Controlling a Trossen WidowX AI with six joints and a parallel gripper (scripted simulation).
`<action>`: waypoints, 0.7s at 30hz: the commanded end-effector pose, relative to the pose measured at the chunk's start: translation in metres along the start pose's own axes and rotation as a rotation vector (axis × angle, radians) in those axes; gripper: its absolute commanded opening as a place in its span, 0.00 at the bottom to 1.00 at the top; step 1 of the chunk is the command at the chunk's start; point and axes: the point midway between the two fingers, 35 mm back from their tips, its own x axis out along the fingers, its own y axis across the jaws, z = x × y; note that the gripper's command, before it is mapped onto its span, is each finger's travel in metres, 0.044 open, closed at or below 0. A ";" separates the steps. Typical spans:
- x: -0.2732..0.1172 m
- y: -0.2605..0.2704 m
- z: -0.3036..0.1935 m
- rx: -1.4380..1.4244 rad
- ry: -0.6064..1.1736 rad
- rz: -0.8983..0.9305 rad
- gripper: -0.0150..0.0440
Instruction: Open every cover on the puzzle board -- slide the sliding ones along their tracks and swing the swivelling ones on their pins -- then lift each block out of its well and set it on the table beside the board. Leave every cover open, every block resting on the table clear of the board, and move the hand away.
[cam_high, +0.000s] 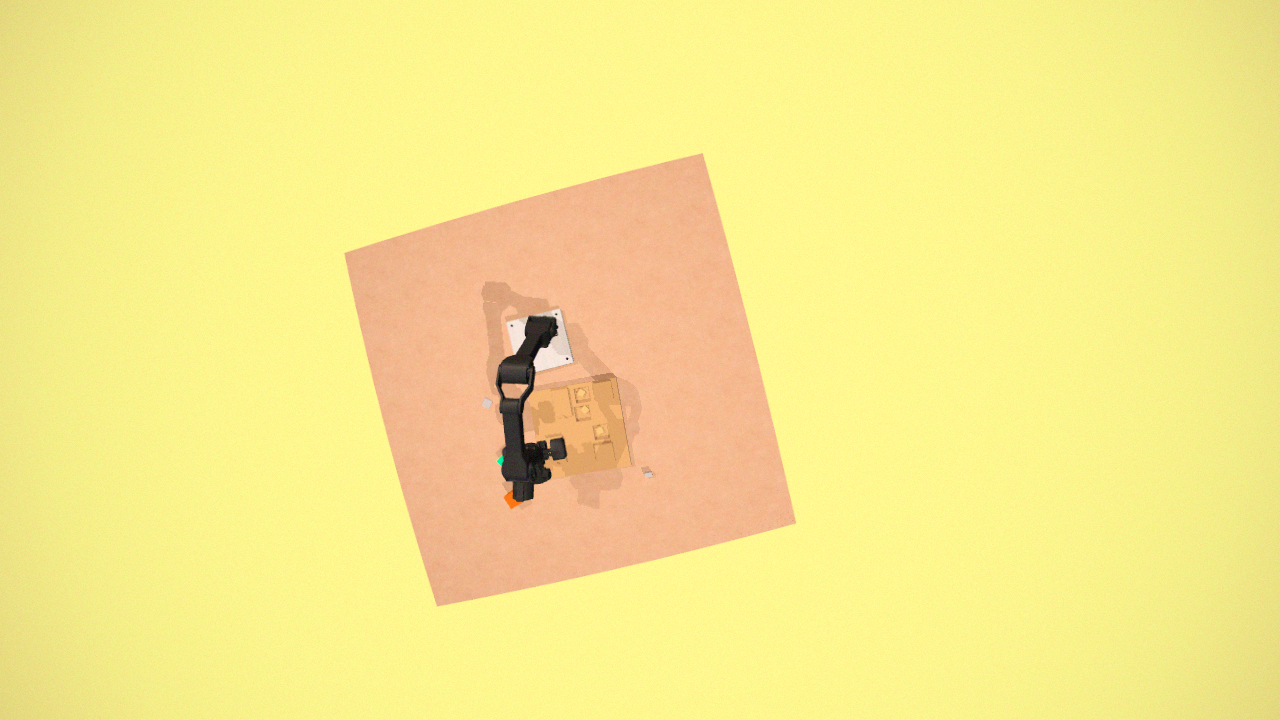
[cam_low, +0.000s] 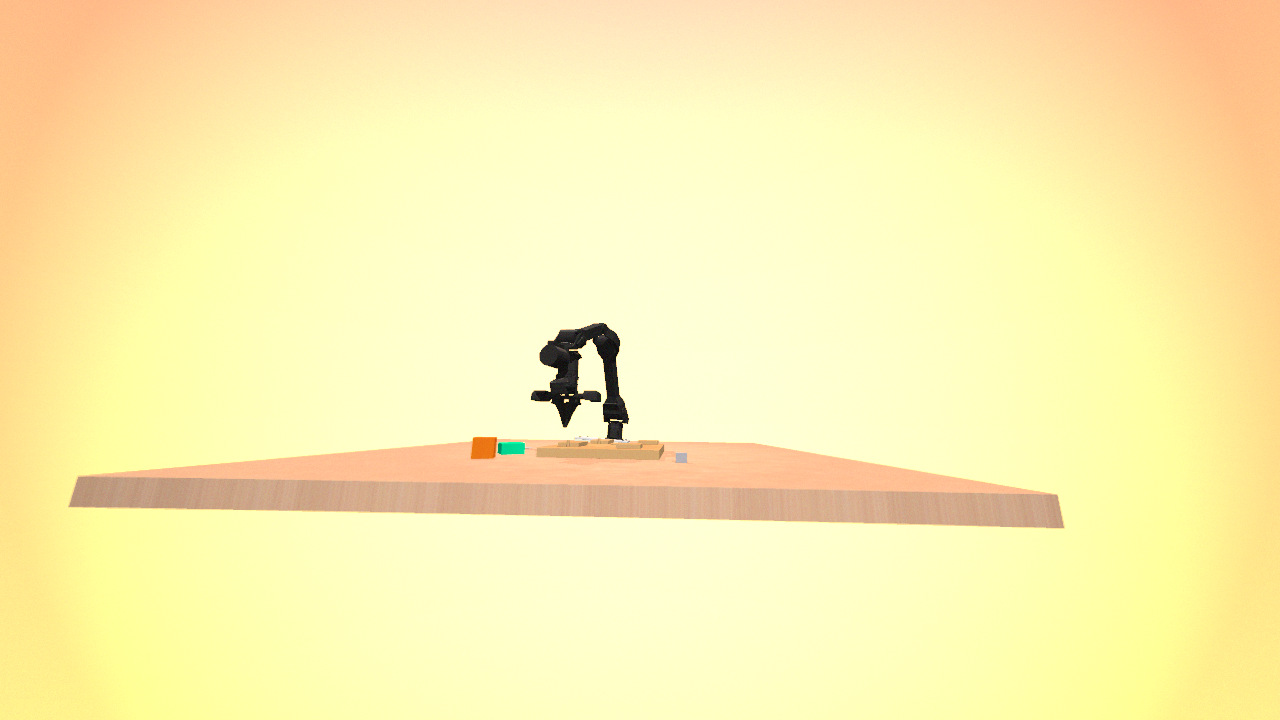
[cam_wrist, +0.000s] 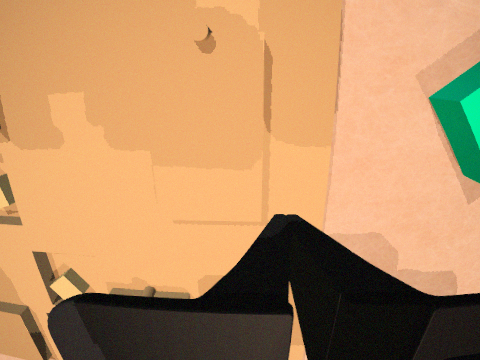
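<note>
My gripper (cam_low: 564, 424) (cam_wrist: 284, 226) is shut and empty, above the board's left part as seen from above. The tan puzzle board (cam_high: 577, 428) (cam_low: 599, 453) (cam_wrist: 305, 100) lies flat on the table. A flat cover panel (cam_wrist: 210, 195) lies on it, ahead of the fingertips in the wrist view, with a small knob (cam_wrist: 205, 42) near the top. Another knob (cam_wrist: 150, 291) shows by a dark slot. Three small pale blocks (cam_high: 581, 393) (cam_high: 583, 410) (cam_high: 600, 431) sit in square wells. One pale block also shows in the wrist view (cam_wrist: 66, 286). The hand hides the board's lower left from above.
A green block (cam_high: 501, 461) (cam_low: 511, 447) (cam_wrist: 469, 135) and an orange block (cam_high: 512, 500) (cam_low: 483, 447) lie left of the board. Small grey pieces (cam_high: 486, 402) (cam_high: 648, 471) lie on either side. The white base plate (cam_high: 559, 349) is behind the board.
</note>
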 end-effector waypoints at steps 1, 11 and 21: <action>0.007 0.000 -0.002 0.005 0.010 0.000 0.25; 0.017 0.000 -0.001 0.005 0.010 0.000 0.25; 0.027 0.000 -0.002 0.005 0.010 0.000 0.25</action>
